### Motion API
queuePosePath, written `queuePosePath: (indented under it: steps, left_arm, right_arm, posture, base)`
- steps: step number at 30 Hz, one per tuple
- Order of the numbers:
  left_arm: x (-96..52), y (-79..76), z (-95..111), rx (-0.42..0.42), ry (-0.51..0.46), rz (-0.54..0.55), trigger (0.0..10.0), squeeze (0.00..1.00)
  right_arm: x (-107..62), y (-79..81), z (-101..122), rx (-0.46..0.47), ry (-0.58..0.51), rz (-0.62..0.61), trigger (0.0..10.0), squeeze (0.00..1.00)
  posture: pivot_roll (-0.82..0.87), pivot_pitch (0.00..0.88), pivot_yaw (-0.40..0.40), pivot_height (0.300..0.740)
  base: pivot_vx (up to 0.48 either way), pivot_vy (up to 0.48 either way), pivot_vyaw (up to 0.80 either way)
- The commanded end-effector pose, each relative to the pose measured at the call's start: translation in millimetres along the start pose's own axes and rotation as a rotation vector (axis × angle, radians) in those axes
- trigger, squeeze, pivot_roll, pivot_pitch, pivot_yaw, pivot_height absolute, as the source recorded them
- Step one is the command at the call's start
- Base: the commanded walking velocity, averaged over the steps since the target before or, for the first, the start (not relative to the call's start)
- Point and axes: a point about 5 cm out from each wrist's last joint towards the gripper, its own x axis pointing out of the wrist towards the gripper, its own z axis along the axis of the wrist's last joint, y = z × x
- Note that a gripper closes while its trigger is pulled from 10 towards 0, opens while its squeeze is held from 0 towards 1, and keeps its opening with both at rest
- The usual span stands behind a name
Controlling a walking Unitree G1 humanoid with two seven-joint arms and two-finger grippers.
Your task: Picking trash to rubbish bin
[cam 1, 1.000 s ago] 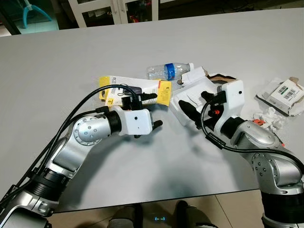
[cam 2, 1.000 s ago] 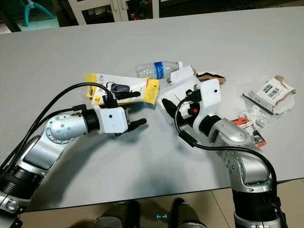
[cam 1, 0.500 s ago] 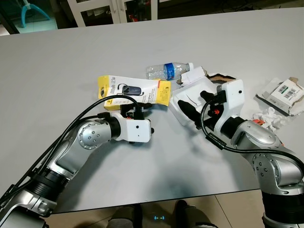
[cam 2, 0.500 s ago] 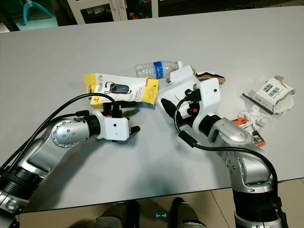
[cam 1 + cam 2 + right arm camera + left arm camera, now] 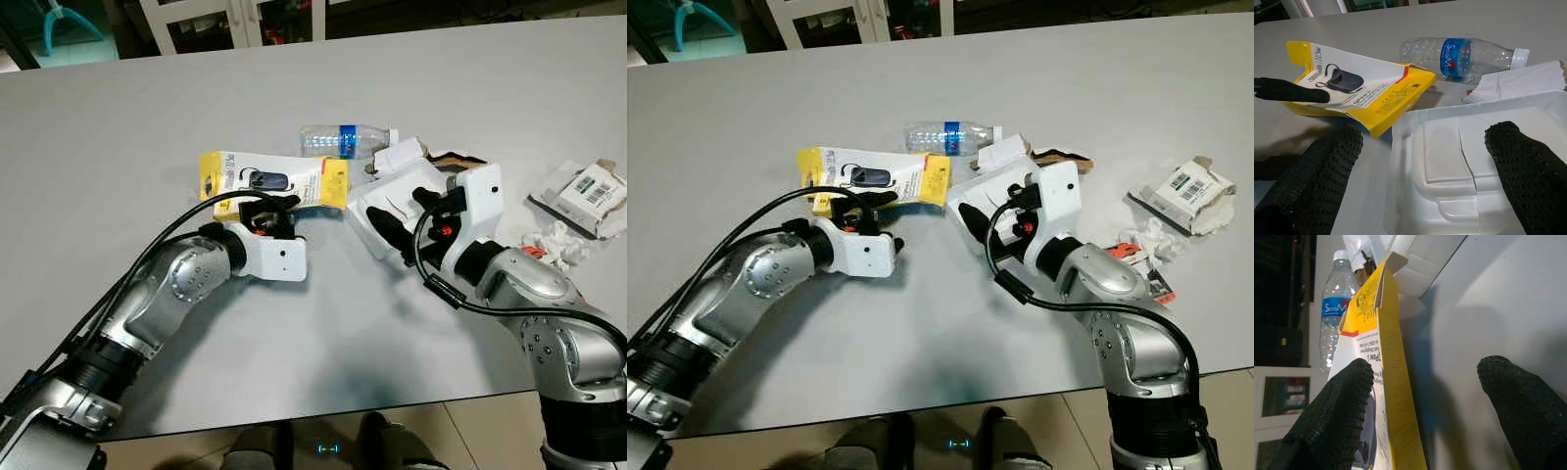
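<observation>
- While the yellow box (image 5: 273, 182) lies flat on the grey tabletop (image 5: 147, 117), its long axis runs from 9 o'clock to 3 o'clock across the head view, and the left gripper (image 5: 271, 207) sits at its near long edge, pointing toward 3 o'clock.
- In the left wrist view its fingers (image 5: 1334, 416) are spread, one over the box's printed face, the other over bare tabletop, so the box's edge stands between them, not yet pinched.
- The left arm is the nearer one for the box; I judge the next move is a short push toward 12 o'clock, then a squeeze.
- The right gripper (image 5: 404, 217), also spread, hovers over the white plastic tray (image 5: 400, 200) at the box's 3 o'clock end.
- A water bottle (image 5: 345, 140) lies beyond the box at about 1 o'clock.
</observation>
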Motion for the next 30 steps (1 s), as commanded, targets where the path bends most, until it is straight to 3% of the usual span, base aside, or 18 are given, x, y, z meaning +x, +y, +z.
queuePosePath:
  steps: [1,6,12,23,30]
  left_arm:
    - [3.1,-3.9,-0.6,0.02,0.013,-0.005,10.0,0.0]
    - [12.2,-14.9,1.0,-0.005,0.025,0.038,10.0,0.0]
    - [19.8,-11.6,7.3,-0.035,0.019,0.142,10.0,0.0]
    - [35.7,-24.8,9.3,-0.008,0.078,0.139,10.0,0.0]
    - [38.1,-23.8,4.2,0.028,0.131,0.156,10.0,0.0]
  right_arm:
    - [-0.6,5.4,5.6,-0.01,-0.026,0.027,10.0,0.0]
    - [-0.5,7.1,6.1,-0.012,-0.032,0.028,10.0,0.0]
    - [-0.5,7.4,6.7,-0.01,-0.039,0.026,10.0,0.0]
    - [-0.2,9.6,6.9,-0.004,-0.046,0.026,10.0,0.0]
    - [-0.2,9.4,6.6,-0.002,-0.048,0.022,10.0,0.0]
  posture:
    - [0.04,0.244,0.045,0.74]
    - [0.04,0.245,0.047,0.74]
    - [0.04,0.245,0.048,0.74]
    - [0.04,0.246,0.051,0.74]
    - [0.04,0.245,0.054,0.74]
  base:
    - [0.0,0.0,0.0]
    - [0.0,0.0,0.0]
    - [0.0,0.0,0.0]
    - [0.0,0.0,0.0]
    - [0.0,0.0,0.0]
